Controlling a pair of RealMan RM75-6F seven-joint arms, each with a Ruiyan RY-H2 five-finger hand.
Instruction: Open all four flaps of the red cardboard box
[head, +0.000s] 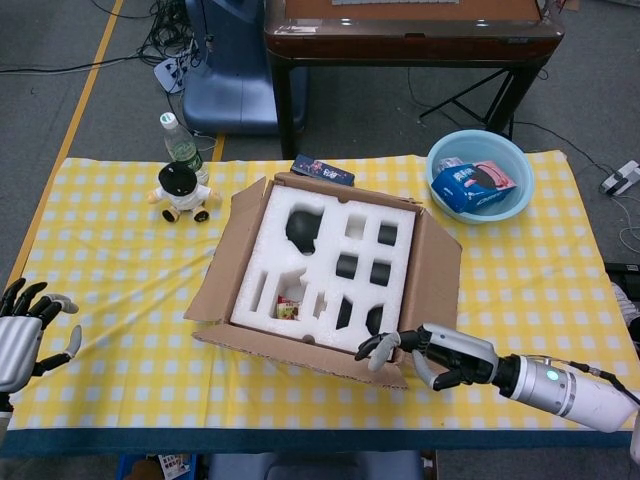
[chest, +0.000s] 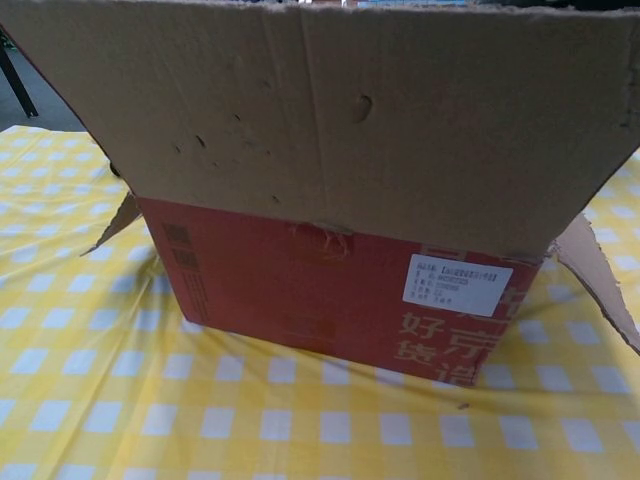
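The red cardboard box stands mid-table with white foam showing in its top. Its near flap is folded outward toward me and fills the upper chest view. My right hand grips that flap's right corner, fingers over the edge and thumb beneath. The left flap and right flap stand spread outward. The far flap shows only as a thin strip. My left hand hovers at the table's near left edge, fingers apart and holding nothing.
A small toy figure and a bottle stand at the back left. A dark flat packet lies behind the box. A blue bowl with snack packets sits back right. Yellow checked cloth covers the table.
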